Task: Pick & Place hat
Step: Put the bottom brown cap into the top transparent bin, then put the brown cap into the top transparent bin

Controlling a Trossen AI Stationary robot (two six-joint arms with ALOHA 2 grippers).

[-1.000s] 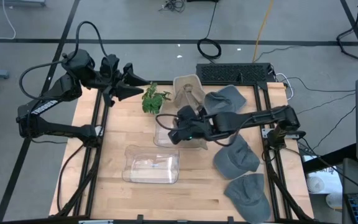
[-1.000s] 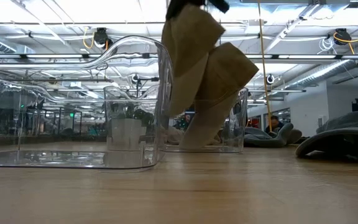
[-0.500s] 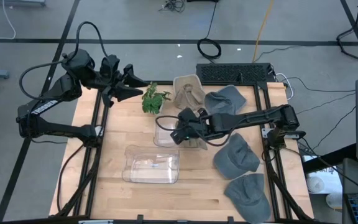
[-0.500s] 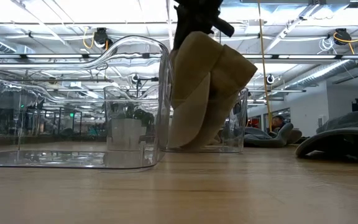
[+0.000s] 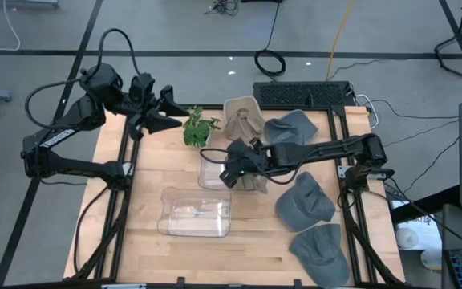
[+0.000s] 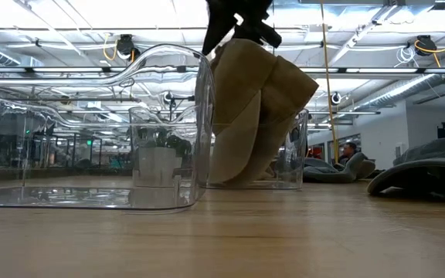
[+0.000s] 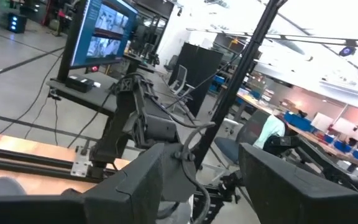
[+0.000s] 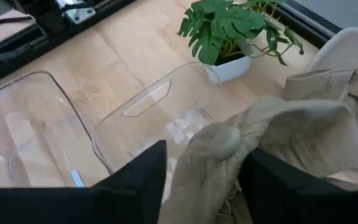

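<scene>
A tan hat (image 5: 257, 183) stands bunched and upright in the far clear bin (image 5: 208, 174), its lower end (image 6: 234, 179) on the bin's floor and its top above the rim. My right gripper (image 5: 234, 167) hovers open over the hat's top (image 6: 246, 48). In the right wrist view the fingers (image 8: 135, 183) stand on either side of the crown (image 8: 219, 142). My left gripper (image 5: 165, 109) is open and raised over the table's far left corner, away from the hats. My right gripper comes from above, slanting in from the table's right, with its open fingers on either side of the tan hat's crown (image 8: 253, 134). Whether the fingers touch the cloth, I cannot tell. The hat stands on the bin's floor.
A second clear bin (image 5: 196, 213) lies nearer. A potted plant (image 5: 199, 127) stands beside the far bin. Another tan hat (image 5: 243, 117) sits at the far edge. Three grey hats (image 5: 291, 127) (image 5: 303, 201) (image 5: 321, 253) lie along the right side.
My right gripper has come down with the tan hat, which hung lifted and now stands on the far bin's floor. The fingers, shut on the hat's top half a second ago, have spread apart and let go.
</scene>
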